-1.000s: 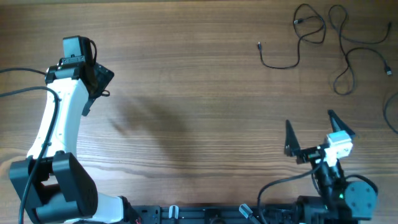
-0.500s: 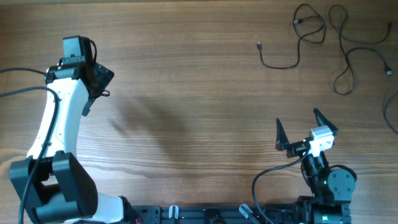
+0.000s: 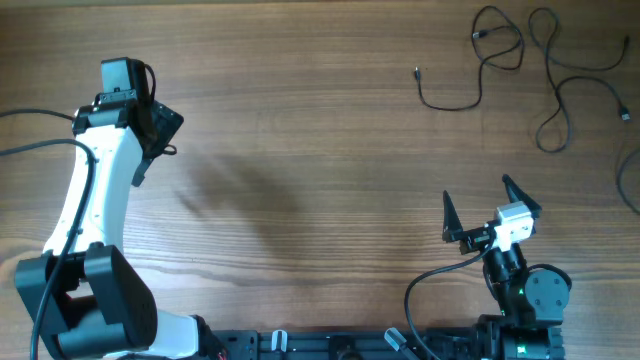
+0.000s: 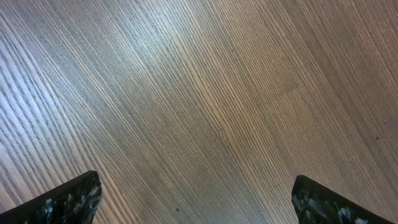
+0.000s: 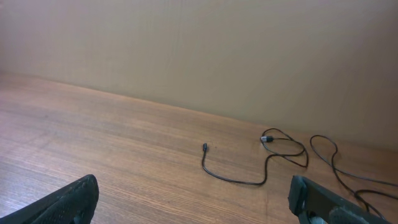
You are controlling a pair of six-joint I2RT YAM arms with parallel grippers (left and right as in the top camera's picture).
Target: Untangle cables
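Several thin black cables lie as loose separate strands at the table's far right. One cable [image 3: 470,75] runs from a small plug at its left end up into a loop; another cable [image 3: 555,85] snakes beside it. The first cable also shows in the right wrist view [image 5: 249,171]. My right gripper [image 3: 480,205] is open and empty near the front edge, well short of the cables. My left gripper [image 3: 160,135] is at the far left, open and empty over bare wood [image 4: 196,199], far from the cables.
A further black strand [image 3: 628,180] curves at the right edge. The wooden table [image 3: 300,150] fills the view. A beige wall [image 5: 199,50] stands behind the table. Thick robot wiring [image 3: 30,150] runs along the left arm.
The right arm moved left and down toward the table between one second and half a second ago, then held still. The left arm and cables have not moved.
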